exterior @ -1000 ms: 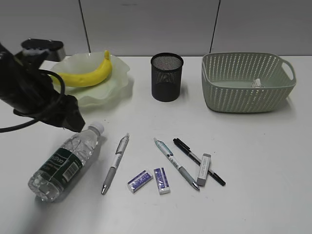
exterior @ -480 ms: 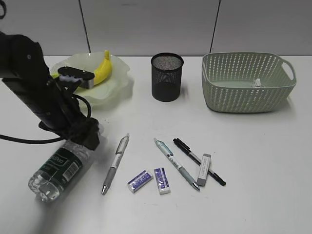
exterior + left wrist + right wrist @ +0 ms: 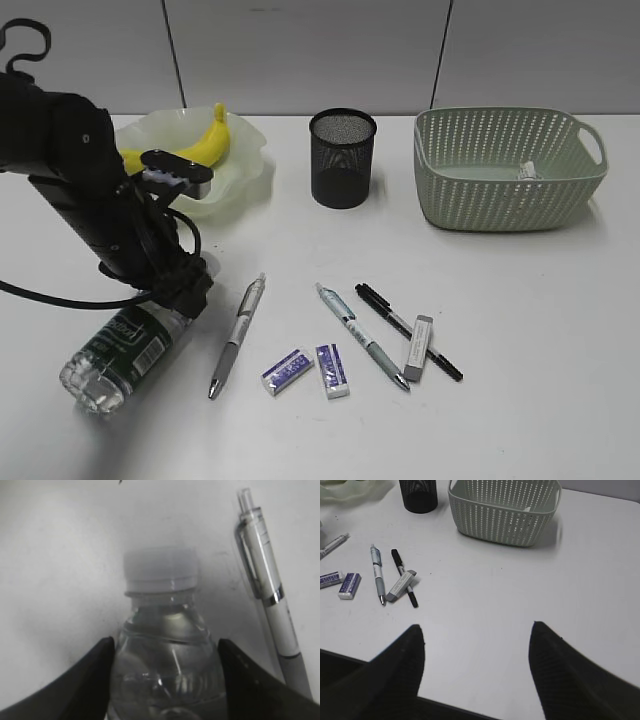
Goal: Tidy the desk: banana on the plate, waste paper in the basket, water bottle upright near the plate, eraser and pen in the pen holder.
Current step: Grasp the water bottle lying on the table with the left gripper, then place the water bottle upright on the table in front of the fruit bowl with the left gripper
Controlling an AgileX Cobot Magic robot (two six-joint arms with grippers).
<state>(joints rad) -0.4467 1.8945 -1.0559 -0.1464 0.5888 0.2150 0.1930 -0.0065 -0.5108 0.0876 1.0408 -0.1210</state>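
Progress of the tidying task. The water bottle [image 3: 118, 345] lies on its side on the counter [image 3: 520, 330], cap toward the plate; the left pincer [image 3: 165, 655] is lowered over its shoulder, one finger on each side of the clear wall and close against it, though whether they already press it cannot be told. Standing the bottle upright near the plate is therefore judged the step in hand, not yet done. Behind the arm, the banana [image 3: 195, 148] already rests in the plate [image 3: 245, 170], and a small white wad, apparently the waste paper [image 3: 528, 171], sits inside the basket [image 3: 505, 200]; both items look complete. The pen holder [image 3: 342, 158] shows nothing protruding. Three pens [image 3: 238, 335] and three erasers [image 3: 331, 370] lie loose on the counter in front of it, so that part remains. The right pincer [image 3: 476, 645] hangs released above bare counter, holding nothing.
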